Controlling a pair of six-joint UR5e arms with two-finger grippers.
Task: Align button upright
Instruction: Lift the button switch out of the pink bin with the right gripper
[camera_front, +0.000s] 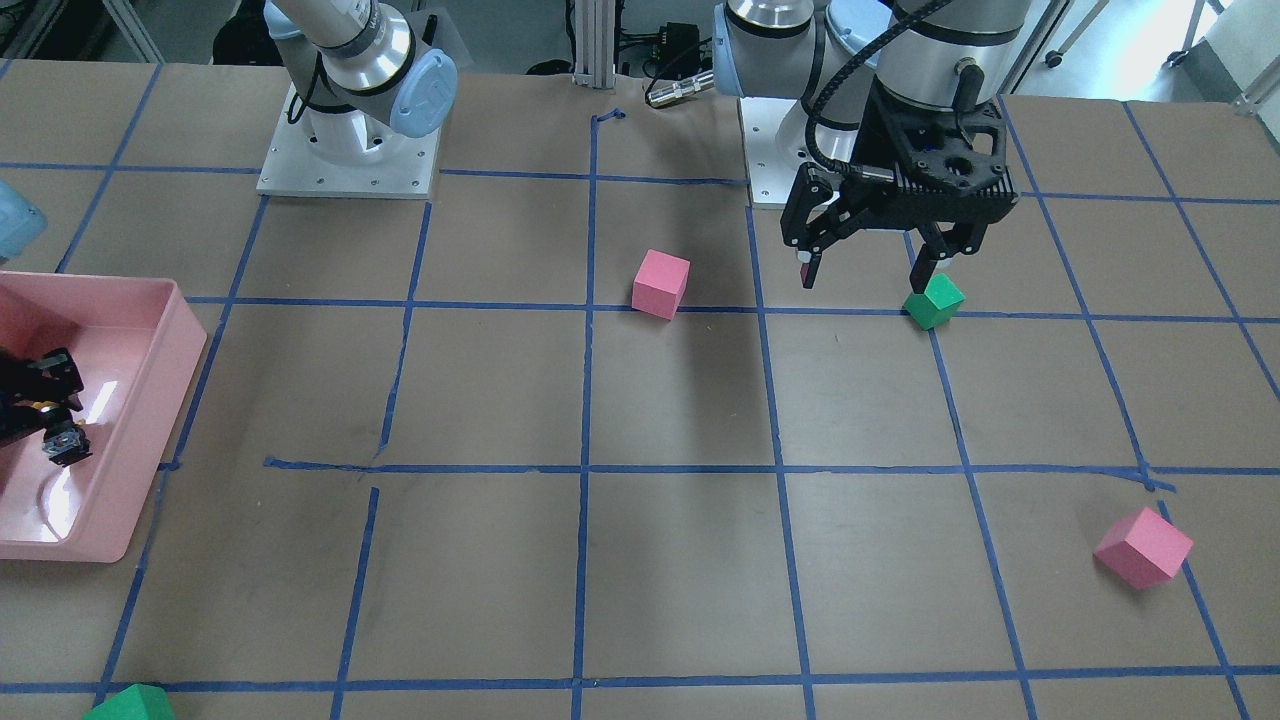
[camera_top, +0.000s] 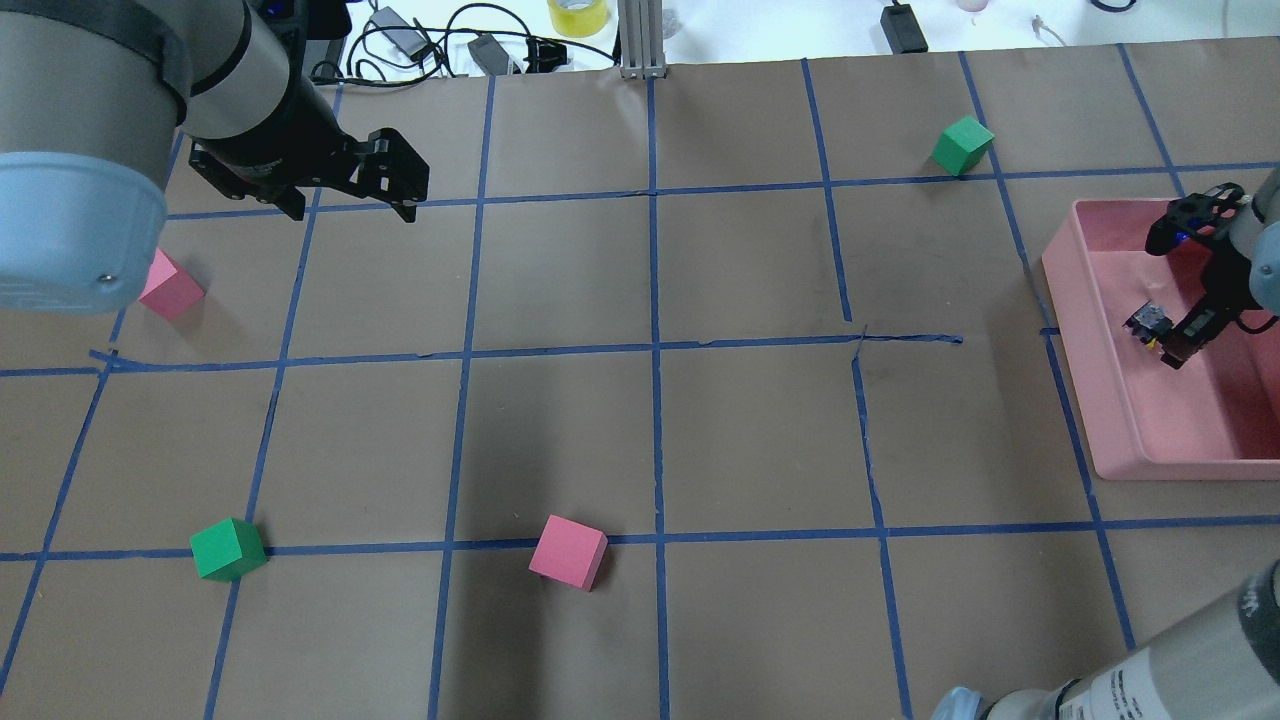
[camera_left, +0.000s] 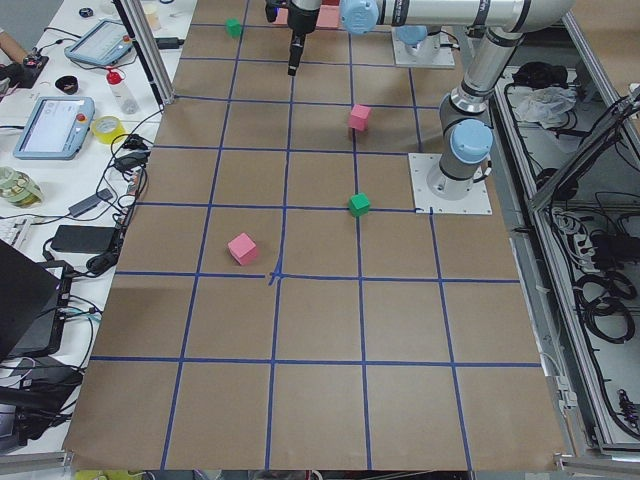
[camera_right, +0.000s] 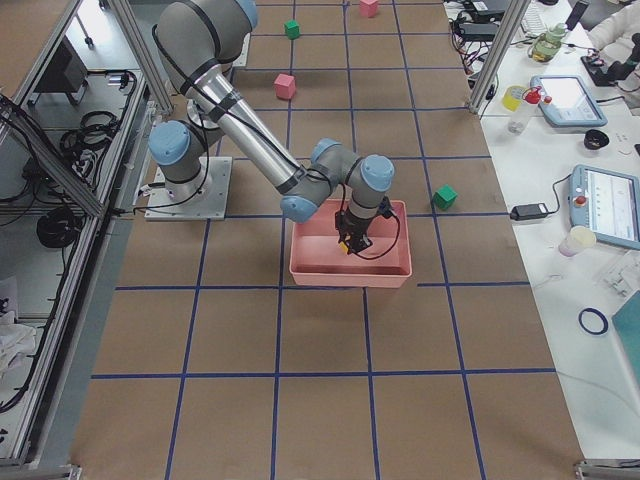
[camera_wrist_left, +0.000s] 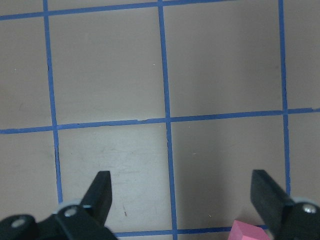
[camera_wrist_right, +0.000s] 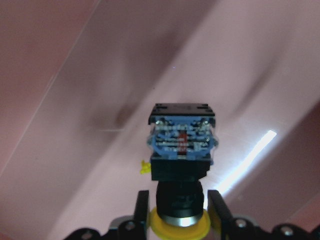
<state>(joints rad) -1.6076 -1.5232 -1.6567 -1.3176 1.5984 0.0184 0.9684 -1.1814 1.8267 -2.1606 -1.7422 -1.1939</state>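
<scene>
My right gripper (camera_wrist_right: 179, 207) is clamped on the button (camera_wrist_right: 181, 145) just behind its yellow cap, which the bottom of the wrist view cuts off. Beyond my fingers, the black body ends in a blue and silvery terminal block. I cannot tell whether it touches anything below. Behind it is the glossy, glare-streaked floor of the pink plastic tray (camera_wrist_right: 70, 90), which sits at the table's right edge. My left gripper (camera_wrist_left: 182, 185) hangs spread wide above the table's left side, with one corner of a pink cube (camera_wrist_left: 247, 232) barely in frame. The table (camera_top: 760, 430) is brown paper gridded with blue tape, broken in places. Past its far edge lie cables and a yellow tape roll (camera_top: 578, 15).
</scene>
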